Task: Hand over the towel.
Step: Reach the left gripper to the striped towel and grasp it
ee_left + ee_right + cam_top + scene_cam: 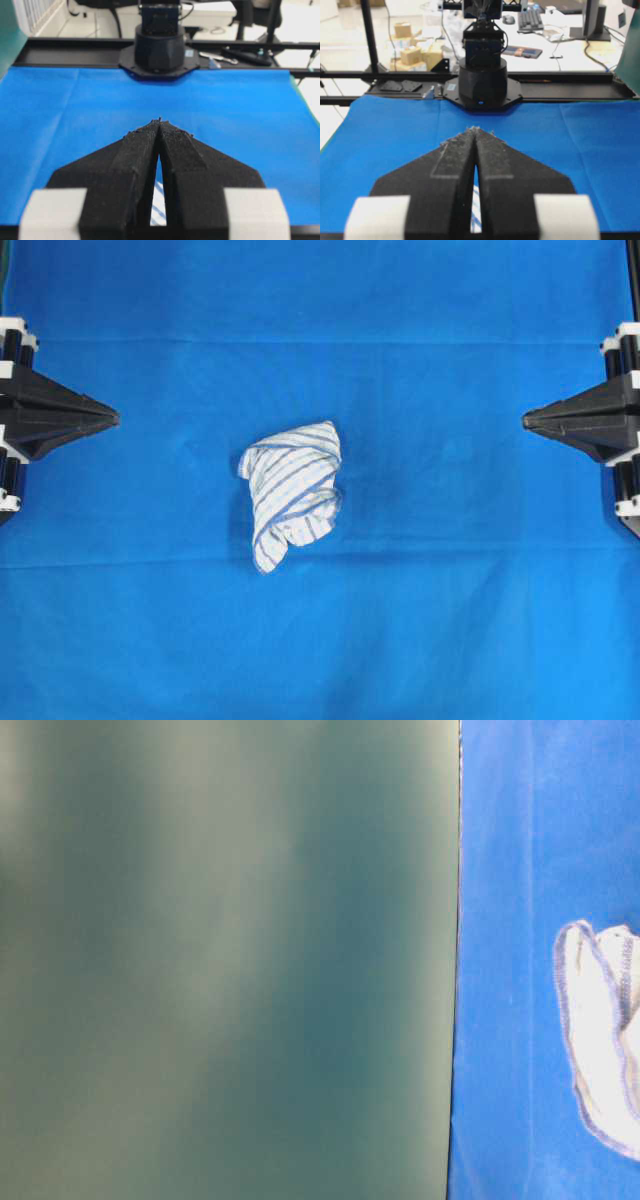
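Observation:
The towel [291,493], white with thin blue-grey stripes and a blue hem, lies crumpled in the middle of the blue tablecloth [450,590]. A strip of the towel [158,207] shows through the slit behind the left jaws, and the towel [476,210] shows likewise in the right wrist view. My left gripper [116,418] rests shut at the left edge, well apart from the towel, tips touching, holding nothing. Opposite it, my right gripper [525,421] is shut too at the right edge, empty. Part of the towel [600,1020] appears in the table-level view.
The opposite arm's black base [159,50] stands at the far end of the cloth in the left wrist view, and the other base [482,82] in the right wrist view. A dark green panel [220,960] fills most of the table-level view.

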Available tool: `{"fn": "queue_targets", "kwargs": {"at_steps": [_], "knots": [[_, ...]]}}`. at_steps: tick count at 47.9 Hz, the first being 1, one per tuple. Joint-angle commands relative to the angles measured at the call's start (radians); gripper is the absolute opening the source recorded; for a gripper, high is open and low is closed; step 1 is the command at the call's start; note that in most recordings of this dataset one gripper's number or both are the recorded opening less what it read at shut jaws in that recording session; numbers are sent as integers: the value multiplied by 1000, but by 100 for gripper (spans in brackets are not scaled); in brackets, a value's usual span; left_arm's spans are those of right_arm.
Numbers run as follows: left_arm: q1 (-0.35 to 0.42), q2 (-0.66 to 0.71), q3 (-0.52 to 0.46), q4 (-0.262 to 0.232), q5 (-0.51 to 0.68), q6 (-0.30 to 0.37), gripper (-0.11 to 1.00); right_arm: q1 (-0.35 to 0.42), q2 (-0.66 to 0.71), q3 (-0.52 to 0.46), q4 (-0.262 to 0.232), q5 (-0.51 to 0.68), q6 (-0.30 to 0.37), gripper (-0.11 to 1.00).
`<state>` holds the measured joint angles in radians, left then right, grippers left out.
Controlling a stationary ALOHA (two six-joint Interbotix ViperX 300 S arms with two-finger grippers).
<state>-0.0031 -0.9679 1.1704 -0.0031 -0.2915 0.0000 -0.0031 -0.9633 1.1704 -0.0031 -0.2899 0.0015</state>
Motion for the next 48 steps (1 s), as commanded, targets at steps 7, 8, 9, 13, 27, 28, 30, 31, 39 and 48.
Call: {"fn": "queue_targets", "kwargs": {"at_steps": [7,8,9,13,27,28,30,31,39,48], "knots": [[-21,72,-38,-8,-18,21,0,-5,26,-46,-3,31,-5,0],[-25,80,-43,-8,-20,23,0,-5,26,-48,-3,35,-6,0],[-28,87,-46,-8,-23,25,0,-5,28,-51,-3,40,-6,0],[-43,126,-61,-8,-35,28,0,-5,28,-54,-3,49,-5,0],[-63,391,-153,-12,-63,23,1,-6,28,-55,-3,57,-5,0],[-63,413,-161,-14,-60,21,1,-6,28,-55,-2,57,-5,0],[-67,465,-186,-14,-54,12,3,-8,28,-55,-3,57,-5,0],[-69,485,-196,-15,-51,9,6,-11,28,-55,-3,60,-5,0],[-118,657,-295,-17,17,6,52,-25,28,-58,-2,78,-5,0],[-126,851,-388,-28,98,-25,93,-31,28,-58,-3,78,-5,0]]}}
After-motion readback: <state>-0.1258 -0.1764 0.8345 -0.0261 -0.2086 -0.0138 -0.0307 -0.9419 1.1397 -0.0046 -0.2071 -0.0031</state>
